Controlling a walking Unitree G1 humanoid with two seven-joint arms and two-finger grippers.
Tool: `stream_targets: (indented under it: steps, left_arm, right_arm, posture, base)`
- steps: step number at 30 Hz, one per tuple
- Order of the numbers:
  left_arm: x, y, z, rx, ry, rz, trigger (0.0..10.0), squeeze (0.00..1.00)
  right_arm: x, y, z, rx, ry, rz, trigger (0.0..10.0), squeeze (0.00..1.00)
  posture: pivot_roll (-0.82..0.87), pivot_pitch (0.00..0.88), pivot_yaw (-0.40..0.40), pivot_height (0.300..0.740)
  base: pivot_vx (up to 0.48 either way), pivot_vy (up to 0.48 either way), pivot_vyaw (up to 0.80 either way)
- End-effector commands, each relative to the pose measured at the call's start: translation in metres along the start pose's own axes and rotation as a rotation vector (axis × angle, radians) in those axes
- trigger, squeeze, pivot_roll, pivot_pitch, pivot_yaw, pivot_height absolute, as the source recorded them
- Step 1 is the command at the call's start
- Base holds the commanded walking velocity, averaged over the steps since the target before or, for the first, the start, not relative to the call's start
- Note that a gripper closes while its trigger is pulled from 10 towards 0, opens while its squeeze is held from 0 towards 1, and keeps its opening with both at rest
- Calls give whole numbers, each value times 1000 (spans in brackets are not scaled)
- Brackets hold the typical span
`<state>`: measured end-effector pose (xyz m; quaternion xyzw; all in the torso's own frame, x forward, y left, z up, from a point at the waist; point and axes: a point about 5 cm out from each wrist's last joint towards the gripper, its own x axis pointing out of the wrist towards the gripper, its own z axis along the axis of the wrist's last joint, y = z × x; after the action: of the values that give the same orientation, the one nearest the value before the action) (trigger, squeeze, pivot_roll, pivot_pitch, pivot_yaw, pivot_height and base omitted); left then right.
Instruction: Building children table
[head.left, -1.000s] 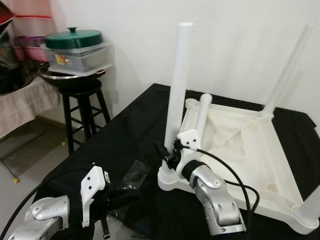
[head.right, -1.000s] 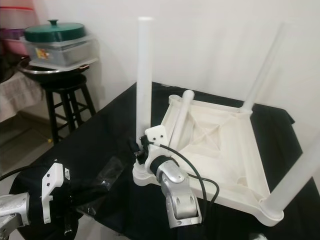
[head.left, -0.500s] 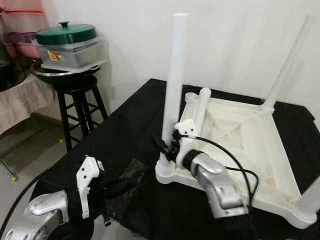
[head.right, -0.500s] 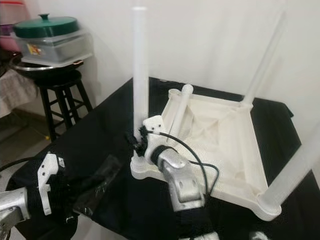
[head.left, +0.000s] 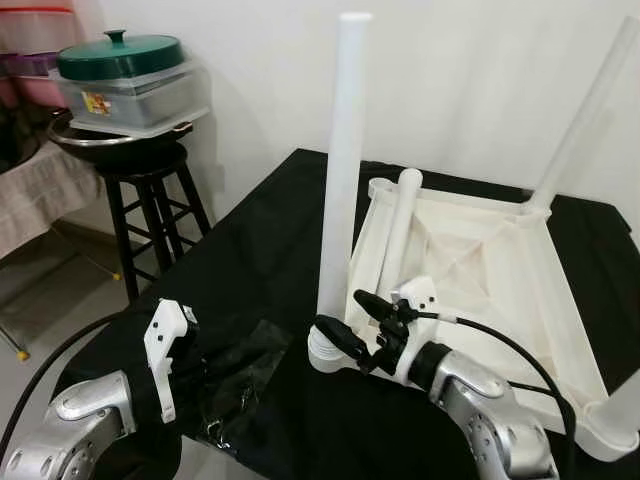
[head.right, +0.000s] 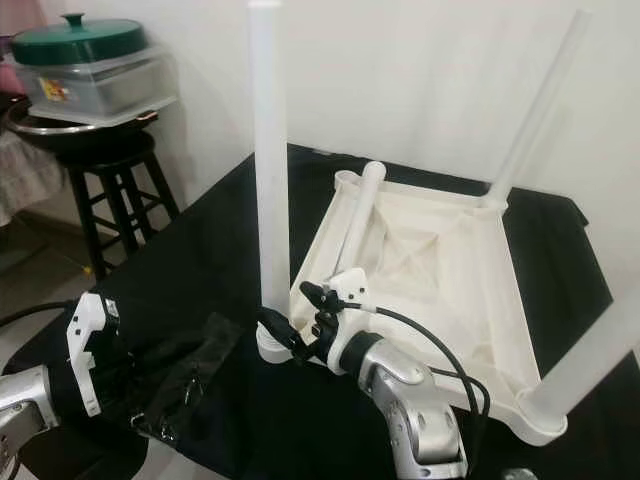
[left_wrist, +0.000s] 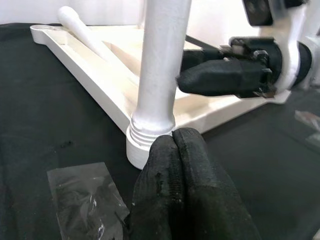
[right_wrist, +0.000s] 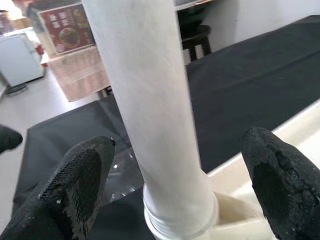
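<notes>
An upturned white children's table (head.left: 500, 275) lies on a black cloth. Its near-left leg (head.left: 338, 170) stands upright in its corner socket, and two more legs (head.left: 585, 110) stand on the right side. A loose leg (head.left: 398, 235) lies across the underside. My right gripper (head.left: 350, 318) is open beside the near-left leg's base; in the right wrist view its fingers (right_wrist: 80, 185) flank that leg (right_wrist: 155, 120). My left gripper (left_wrist: 175, 165) is shut and empty, tips just short of the threaded leg base (left_wrist: 150, 137), above a clear plastic bag (head.left: 245, 368).
A black stool (head.left: 150, 195) at the left carries a metal bowl and a clear container with a green lid (head.left: 120, 55). A white wall rises behind. The black cloth's front-left edge (head.left: 110, 330) drops to the floor.
My right gripper has drawn back from the near-left leg's base, fingers now spread. My left gripper is still over the plastic bag near that leg. The camera shifted a little.
</notes>
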<state>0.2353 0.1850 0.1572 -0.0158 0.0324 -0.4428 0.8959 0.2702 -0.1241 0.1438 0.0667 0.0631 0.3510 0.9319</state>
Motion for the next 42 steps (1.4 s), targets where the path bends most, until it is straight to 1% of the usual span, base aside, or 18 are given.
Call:
stream_targets:
  steps: [1, 2, 4, 5, 6, 8, 9, 10, 12, 14, 15, 17, 21, 24, 28, 35, 40, 42]
  left_arm:
    - [-2, 4, -1, -47, -4, 31, 10000, 0]
    - [-2, 4, -1, -47, -4, 31, 10000, 0]
    - [-3, 7, -2, -80, 4, 43, 10000, 0]
    - [-3, 7, -2, -80, 4, 43, 10000, 0]
    - [-3, 8, -2, -88, 8, 41, 10000, 0]
    - [-3, 8, -2, -88, 8, 41, 10000, 0]
    - [-3, 8, -2, -93, 13, 35, 10000, 0]
    - [-3, 8, -2, -93, 13, 35, 10000, 0]
    - [-3, 8, -4, -108, 29, 20, 10000, 0]
    - [-3, 8, -4, -108, 29, 20, 10000, 0]
    - [-3, 8, -4, -111, 31, 17, 10000, 0]
    - [-3, 9, -3, -114, 24, 24, 10000, 0]
    - [-3, 9, -1, -98, 6, 30, 10000, 0]
    - [-3, 9, 0, -98, 6, 30, 10000, 0]
    - [-3, 9, 0, -96, 3, 29, 10000, 0]
    - [-2, 9, 1, -96, 1, 27, 10000, 0]
    - [-2, 9, 0, -106, 3, 26, 10000, 0]
    - [-1, 8, -1, -100, 13, 17, 10000, 0]
  right_arm:
    - [-11, -7, -5, 25, 3, -80, 10000, 0]
    - [-11, -7, -5, 25, 3, -80, 10000, 0]
    - [-35, -17, -13, 70, -11, -183, 10000, 0]
    - [-35, -17, -13, 70, -11, -183, 10000, 0]
    - [-44, -21, -15, 78, -21, -210, 10000, 0]
    - [-44, -21, -15, 78, -21, -210, 10000, 0]
    - [-51, -22, -16, 88, -31, -227, 10000, 0]
    - [-51, -22, -16, 88, -31, -227, 10000, 0]
    - [-61, -18, -23, 155, -48, -235, 10000, 0]
    - [-61, -18, -23, 155, -48, -235, 10000, 0]
    - [-64, -17, -24, 189, -72, -230, 10000, 0]
    - [-65, -17, -24, 209, -92, -220, 10000, 0]
    - [-66, -9, -21, 245, -130, -128, 10000, 0]
    - [-66, -7, -21, 239, -121, -118, 10000, 0]
    - [-65, -1, -21, 233, -103, -53, 10000, 0]
    - [-66, 3, -21, 241, -104, -16, 10000, 0]
    - [-65, 4, -21, 205, -87, 4, 10000, 0]
    - [-63, 6, -21, 172, -60, 37, 10000, 0]
  posture:
    - [40, 0, -39, 740]
    - [40, 0, -39, 740]
    - [25, 0, -27, 740]
    - [25, 0, -27, 740]
    - [20, 0, -24, 740]
    - [20, 0, -24, 740]
    - [14, 0, -21, 740]
    - [14, 0, -21, 740]
    - [9, 0, -16, 740]
    - [9, 0, -16, 740]
    - [7, 0, -13, 740]
    - [7, 0, -13, 740]
    - [11, 0, -17, 740]
    - [13, 0, -22, 740]
    - [14, 0, -27, 740]
    - [11, 0, -23, 740]
    - [12, 0, -21, 740]
    - [13, 0, -22, 740]
  base:
    - [0, 0, 0]
    - [0, 0, 0]
    - [0, 0, 0]
    - [0, 0, 0]
    - [0, 0, 0]
    - [0, 0, 0]
    - [0, 0, 0]
    - [0, 0, 0]
    - [0, 480, -391]
    - [0, 480, -781]
    - [0, 480, -800]
    - [0, 480, -800]
    - [0, 0, -800]
    - [0, 0, -800]
    - [0, 0, -800]
    - [0, 0, -800]
    - [0, 0, 0]
    - [0, 476, 0]
